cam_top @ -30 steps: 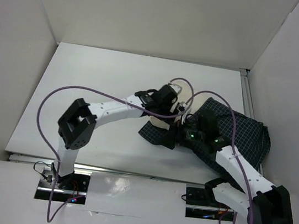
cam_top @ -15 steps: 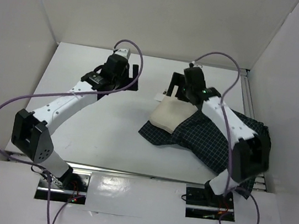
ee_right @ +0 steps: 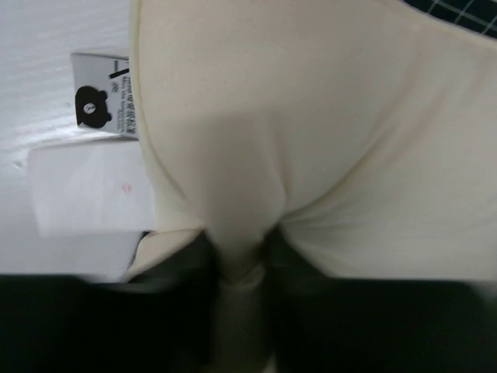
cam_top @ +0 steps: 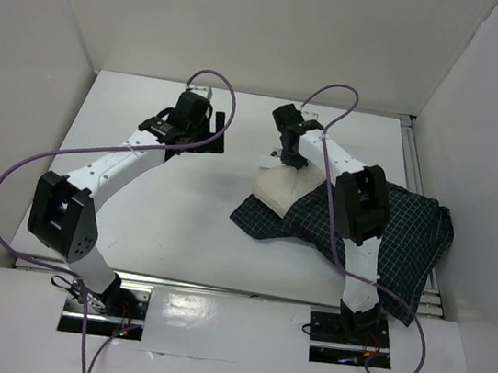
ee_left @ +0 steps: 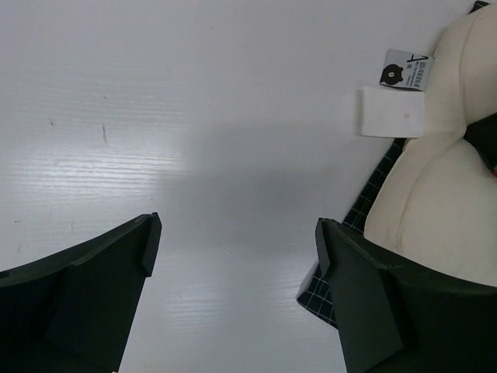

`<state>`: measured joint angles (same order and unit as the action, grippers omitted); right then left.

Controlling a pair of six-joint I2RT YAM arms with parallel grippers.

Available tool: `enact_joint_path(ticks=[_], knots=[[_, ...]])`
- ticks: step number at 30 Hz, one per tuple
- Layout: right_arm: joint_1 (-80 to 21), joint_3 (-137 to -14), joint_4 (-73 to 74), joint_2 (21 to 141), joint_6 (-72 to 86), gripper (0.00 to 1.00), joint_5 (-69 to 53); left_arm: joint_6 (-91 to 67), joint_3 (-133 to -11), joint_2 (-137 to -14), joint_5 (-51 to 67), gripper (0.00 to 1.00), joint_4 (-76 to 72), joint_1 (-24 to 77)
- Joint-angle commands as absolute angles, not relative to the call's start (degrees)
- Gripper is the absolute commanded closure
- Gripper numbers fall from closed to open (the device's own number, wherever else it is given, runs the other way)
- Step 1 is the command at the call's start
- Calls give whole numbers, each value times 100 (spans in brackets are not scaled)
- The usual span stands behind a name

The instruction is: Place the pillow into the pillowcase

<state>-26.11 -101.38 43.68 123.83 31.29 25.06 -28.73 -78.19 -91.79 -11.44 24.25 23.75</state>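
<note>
Left tool (ee_left: 233,241) hangs wide open over the surface (cam_top: 163,202), holding nothing. Right tool (ee_right: 241,268) pinches a fold at the pillow's (cam_top: 278,191) far edge; the pillow lies partly inside the pillowcase (cam_top: 391,230). Stuffing step. Next, probably: shove the pillow deeper, left tool pinning the case mouth.

The pillow (cam_top: 278,191) is plain cream; the pillowcase (cam_top: 396,228), dark navy with a fine white grid check. The table (cam_top: 179,223) is white. The label (ee_left: 405,70) carries a black bear print on pale grey. The left arm (cam_top: 123,161) and right arm (cam_top: 358,202) show white links, black joints.
</note>
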Motion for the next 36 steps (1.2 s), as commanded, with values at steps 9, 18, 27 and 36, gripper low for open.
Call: enact_joint_path(ticks=[9,18,27,36], knots=[[-2575,-8692,984,10636,328,100,-2256,-2751,-7884,-9219,-275,0,2093,2030],[-2268,-8745,844,9256,298,100,-3023,-2637,-8077,-10194,1507,0,1618,1784],[-2162,-8569,299,8833,650,100,-3367,-3050,-7954,-10775,2451,0,773,1784],[-2057,-8192,-314,8824,1238,100,-3603,-3743,-7549,-10608,1945,0,148,2372]])
